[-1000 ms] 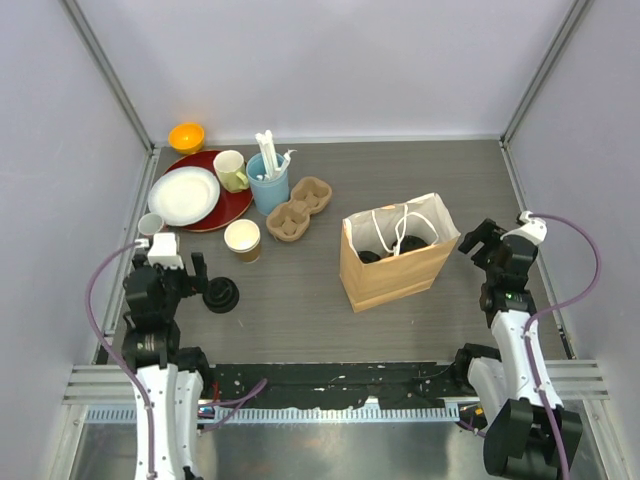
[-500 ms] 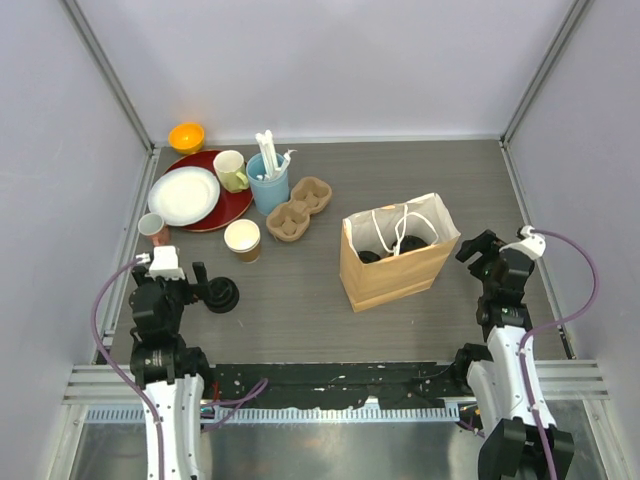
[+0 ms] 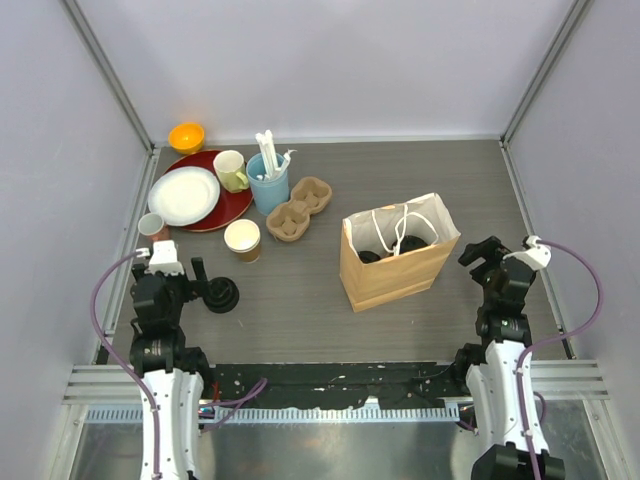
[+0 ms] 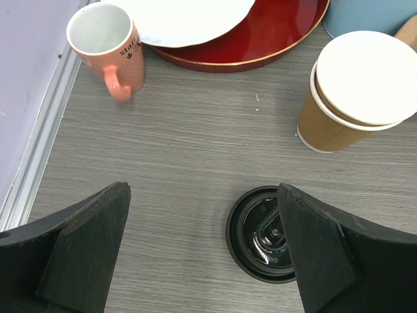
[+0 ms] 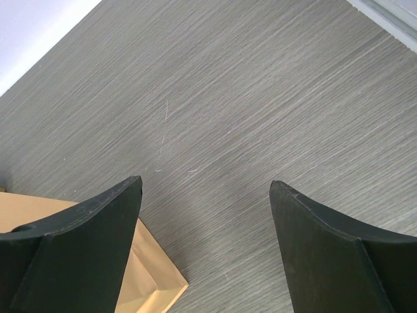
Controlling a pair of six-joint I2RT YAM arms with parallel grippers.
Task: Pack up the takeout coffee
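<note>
Bright, even overhead light, faint soft shadows, glossy sheen on the red tray (image 4: 273, 36), small glints on the black lid (image 4: 257, 233), table (image 5: 260, 98) grain sharp.

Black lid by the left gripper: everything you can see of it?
The black lid is a round, glossy plastic disc with a raised rim and a moulded sip tab at the centre. It lies flat on the grey table, off any cup, near the open kraft cup without touching it. One finger of the open left gripper hides its edge.
</note>
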